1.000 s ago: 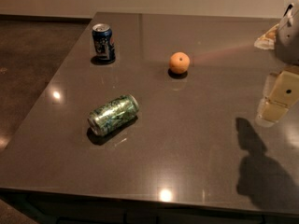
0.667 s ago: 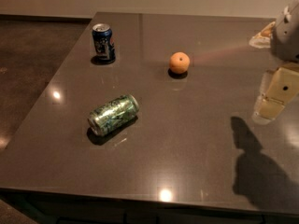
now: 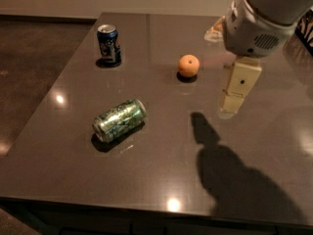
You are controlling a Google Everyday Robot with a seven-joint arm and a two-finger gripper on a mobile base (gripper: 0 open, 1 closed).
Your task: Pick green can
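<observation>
The green can (image 3: 119, 120) lies on its side on the dark grey table (image 3: 161, 180), left of the middle, with its silver end toward the front left. My gripper (image 3: 235, 94) hangs from the white arm at the upper right, above the table. It is well to the right of the green can and a little farther back, holding nothing that I can see. Its shadow falls on the table in front of it.
A dark blue can (image 3: 109, 44) with a silver top stands upright at the back left. An orange (image 3: 188, 65) sits near the middle back, just left of the gripper. The table's left edge and front edge drop to a dark floor.
The arm and gripper have moved left, farther into view over the table and nearer the orange. The cans and the orange have not moved.
</observation>
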